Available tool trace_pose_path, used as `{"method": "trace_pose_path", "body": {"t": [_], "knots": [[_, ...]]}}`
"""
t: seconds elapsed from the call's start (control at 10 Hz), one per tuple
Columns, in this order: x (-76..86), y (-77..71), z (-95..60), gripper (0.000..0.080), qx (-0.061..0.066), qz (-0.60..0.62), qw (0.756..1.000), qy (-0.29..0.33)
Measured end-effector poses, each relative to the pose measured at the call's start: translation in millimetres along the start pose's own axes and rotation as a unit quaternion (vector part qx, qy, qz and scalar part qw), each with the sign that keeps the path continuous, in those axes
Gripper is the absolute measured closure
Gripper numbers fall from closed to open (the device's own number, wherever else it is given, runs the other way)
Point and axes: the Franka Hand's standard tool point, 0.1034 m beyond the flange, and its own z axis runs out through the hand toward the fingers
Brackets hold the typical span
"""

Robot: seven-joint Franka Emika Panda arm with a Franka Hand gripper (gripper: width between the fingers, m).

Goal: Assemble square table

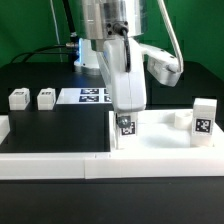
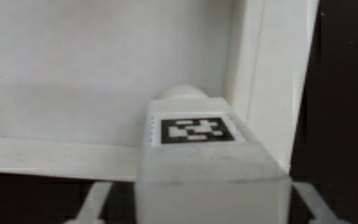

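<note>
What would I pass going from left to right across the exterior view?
first leg → second leg → marker board → released leg → upright leg

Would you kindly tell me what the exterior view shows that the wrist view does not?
Only the exterior view shows two loose legs, the marker board and an upright leg at its right. Only the wrist view shows the released leg with its rounded tip close beside the raised rim. Both show the released leg, tag visible, between the gripper's fingers at the square tabletop.
</note>
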Motion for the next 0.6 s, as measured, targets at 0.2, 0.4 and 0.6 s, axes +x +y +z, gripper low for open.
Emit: {"method": "trace_pose_path", "body": {"t": [0.2, 0.4, 0.6], "knots": [[0.0, -1.0, 0.0, 0.026, 0.004, -0.074, 0.997, 0.008], [-8.1, 6.0, 4.3, 0.0184, 0.015, -0.269, 0.963, 0.018], [-7.7, 7.7, 4.8, 0.0152, 0.013, -0.325, 0.946, 0.019]]}}
